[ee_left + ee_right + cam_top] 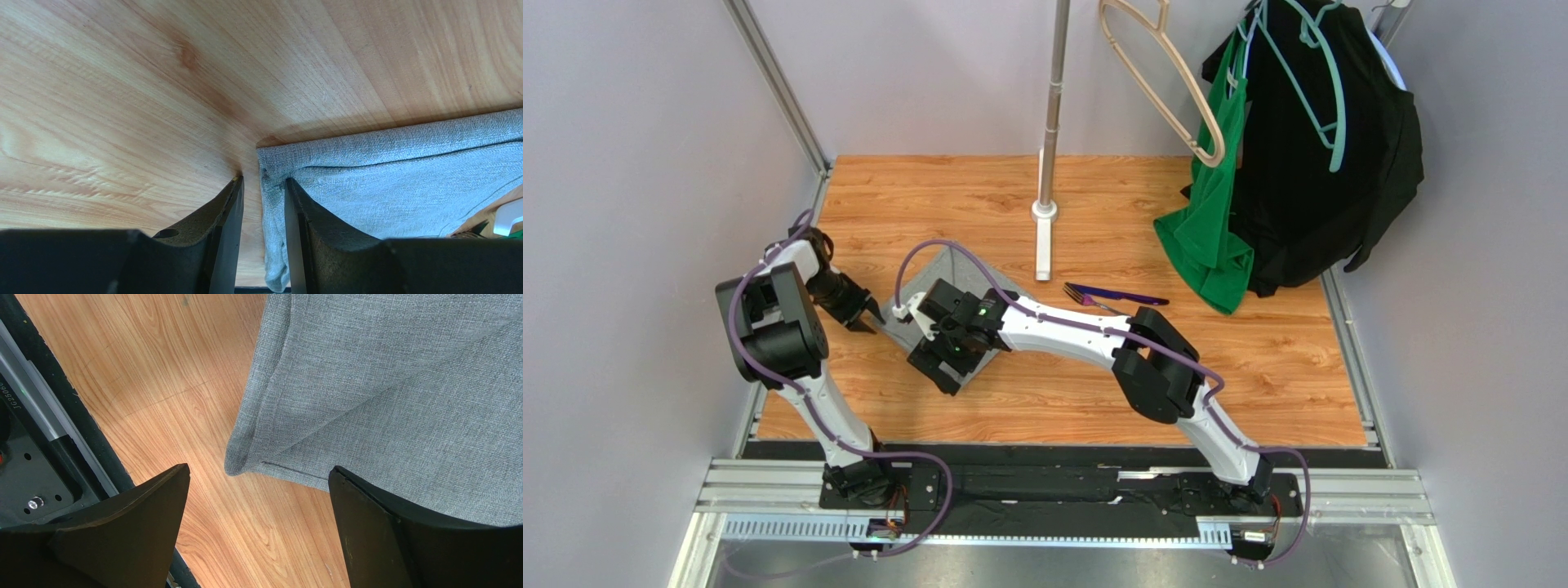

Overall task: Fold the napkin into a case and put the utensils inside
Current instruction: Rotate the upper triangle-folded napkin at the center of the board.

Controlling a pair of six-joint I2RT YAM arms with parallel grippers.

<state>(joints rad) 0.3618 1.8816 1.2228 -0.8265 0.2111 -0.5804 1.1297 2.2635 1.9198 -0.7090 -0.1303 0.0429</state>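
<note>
Free passage over bare surface (1308,380) right of the utensils (1114,297); blocked behind by pole (1051,123) and, seemingly, low-hanging garments (1284,208).

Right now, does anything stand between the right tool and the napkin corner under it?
Nothing visible does. The right tool hangs open directly over the napkin's folded corner, with only bare table beside it. The utensils lie well off to the side.

Folded corner of grey napkin (399,386) between wide-spread right end effector (259,470) fingers (123,527)
</note>
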